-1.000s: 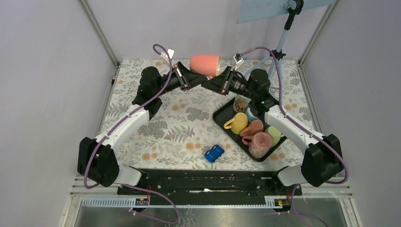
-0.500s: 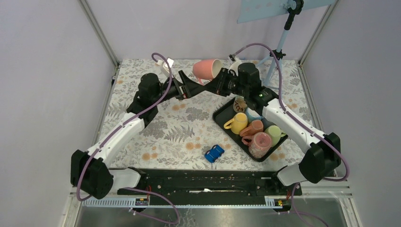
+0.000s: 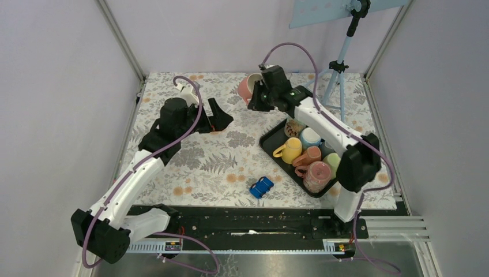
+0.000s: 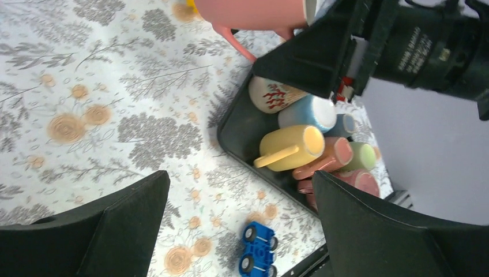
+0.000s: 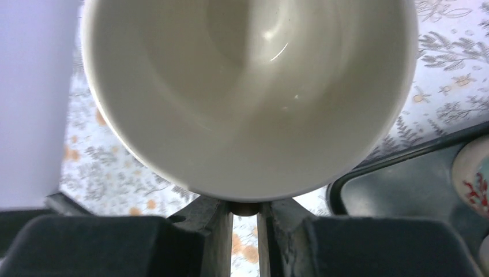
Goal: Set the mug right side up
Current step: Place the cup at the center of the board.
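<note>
The pink mug (image 3: pixel 246 88) with a white inside (image 5: pixel 248 86) hangs tilted over the back of the table. My right gripper (image 3: pixel 255 98) is shut on its handle, just under the rim (image 5: pixel 245 210). From the left wrist view the mug (image 4: pixel 254 11) shows at the top edge, its handle (image 4: pixel 236 43) running into the right gripper's black fingers (image 4: pixel 311 55). My left gripper (image 3: pixel 222 116) stands wide open and holds nothing (image 4: pixel 240 176), left of the mug.
A black tray (image 3: pixel 269 145) at the right holds several mugs lying on their sides (image 4: pixel 288 147). A blue toy car (image 3: pixel 261 187) sits on the floral cloth near the front (image 4: pixel 257 254). A light-blue tripod (image 3: pixel 340 63) stands at the back right.
My left gripper opened, let go of the mug and drew back to the left. The right arm lowered the mug while turning it.
</note>
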Action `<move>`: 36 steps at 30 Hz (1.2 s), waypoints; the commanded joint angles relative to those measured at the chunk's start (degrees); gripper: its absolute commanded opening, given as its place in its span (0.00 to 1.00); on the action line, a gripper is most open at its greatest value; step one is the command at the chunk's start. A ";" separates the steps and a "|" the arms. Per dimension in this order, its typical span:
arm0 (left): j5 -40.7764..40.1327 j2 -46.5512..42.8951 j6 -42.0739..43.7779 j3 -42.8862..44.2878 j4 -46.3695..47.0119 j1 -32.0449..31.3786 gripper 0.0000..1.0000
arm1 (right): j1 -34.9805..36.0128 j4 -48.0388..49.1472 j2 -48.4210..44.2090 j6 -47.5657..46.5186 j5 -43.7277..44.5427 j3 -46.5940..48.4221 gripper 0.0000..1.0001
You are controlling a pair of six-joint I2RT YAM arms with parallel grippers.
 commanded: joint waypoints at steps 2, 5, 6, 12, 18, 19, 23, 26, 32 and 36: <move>-3.48 -2.58 4.72 2.18 -4.96 0.27 0.99 | 1.01 -6.08 10.57 -7.91 9.10 14.50 0.00; -3.97 -2.98 6.65 2.85 -6.69 0.26 0.99 | 0.97 -9.69 17.35 -10.05 11.78 21.43 0.00; -4.26 -2.90 7.20 3.27 -7.38 0.31 0.99 | 0.97 -10.67 19.59 -10.66 12.46 23.63 0.00; -2.93 -2.86 8.97 5.41 -9.62 0.21 0.99 | 1.03 -13.92 29.78 -13.49 14.89 32.97 0.00; -2.36 -3.29 8.91 5.24 -9.94 0.22 0.99 | 0.99 -14.50 33.69 -14.32 15.01 35.29 0.00; -2.26 -3.22 8.91 5.05 -9.98 0.25 0.99 | 1.04 -14.53 33.81 -14.37 15.08 35.18 0.00; -2.17 -3.20 8.89 4.43 -9.73 0.24 0.99 | 0.97 -14.95 33.96 -14.06 15.05 34.02 0.00; -2.01 -3.07 8.83 4.14 -9.57 0.28 0.99 | 1.03 -15.38 33.87 -13.68 14.67 33.27 0.00; -0.89 -2.59 8.90 4.02 -9.35 0.17 0.99 | 1.02 -18.28 35.78 -13.41 15.10 35.15 0.00; -0.76 -2.59 9.13 4.01 -9.33 0.25 0.99 | 1.01 -18.34 36.04 -13.02 15.04 35.02 0.00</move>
